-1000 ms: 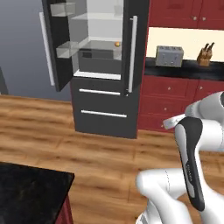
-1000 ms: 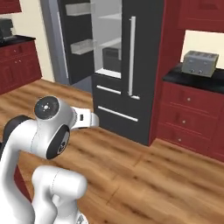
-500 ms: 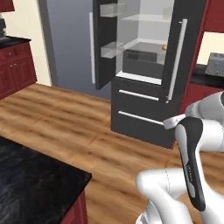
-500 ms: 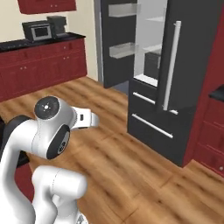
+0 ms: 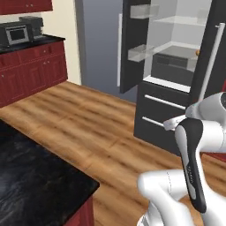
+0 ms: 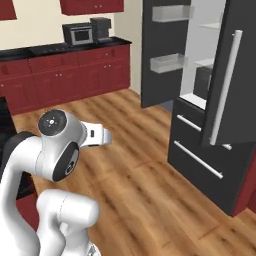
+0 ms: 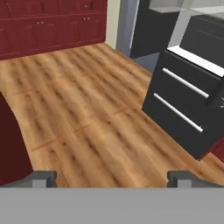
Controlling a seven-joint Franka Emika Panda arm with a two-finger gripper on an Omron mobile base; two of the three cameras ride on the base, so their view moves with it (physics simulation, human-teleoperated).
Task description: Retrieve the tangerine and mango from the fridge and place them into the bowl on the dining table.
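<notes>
The fridge (image 5: 170, 114) stands at the right with both upper doors open; its two drawer fronts also show in the right base view (image 6: 210, 160) and the hand view (image 7: 183, 98). A small orange fruit (image 5: 197, 52) lies on an inner shelf, too small to name. The mango and the bowl are out of view. A corner of the dining table (image 5: 39, 181), with its black marbled top, is at the lower left. My gripper (image 7: 112, 177) is open, holds nothing, and points at the wooden floor short of the fridge.
Red wall cabinets with a black counter run along the left, carrying a microwave (image 5: 17, 34) and a coffee machine (image 6: 101, 27). The fridge's open left door (image 6: 162, 52) holds clear bins. Bare wooden floor (image 5: 101, 128) lies between table and fridge.
The whole picture has shifted as the base drove and turned: the fridge now sits farther right and looks larger, and the table corner is bigger. My arm holds its pose, gripper still open.
</notes>
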